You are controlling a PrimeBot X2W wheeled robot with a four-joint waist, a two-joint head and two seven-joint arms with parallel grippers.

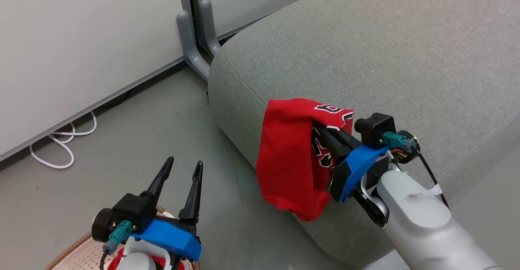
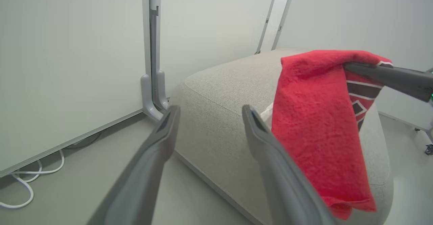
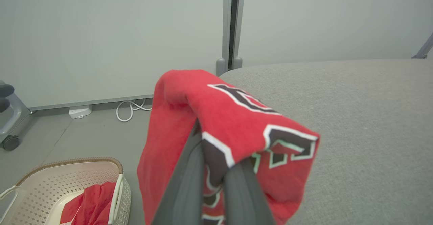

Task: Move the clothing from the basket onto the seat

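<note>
My right gripper [image 1: 325,134] is shut on the red jersey [image 1: 288,156], which hangs off its fingers over the front edge of the light-grey seat [image 1: 386,59]. In the right wrist view the jersey [image 3: 236,116] drapes over the fingertips of that gripper [image 3: 216,171], with the seat [image 3: 355,116] behind it. My left gripper [image 1: 183,163] stands open and holds nothing, above the basket [image 1: 77,253]. The basket [image 3: 67,184] sits on the floor with a second red garment [image 3: 91,204] inside. In the left wrist view the open left gripper [image 2: 209,113] points at the seat [image 2: 220,93], left of the jersey [image 2: 314,127].
A white cable [image 1: 61,148] lies on the floor along the wall panels. Grey panel feet [image 1: 195,50] stand at the seat's far corner. A wheeled grey stand [image 3: 10,123] sits at the left. Bare grey floor lies between the basket and the seat.
</note>
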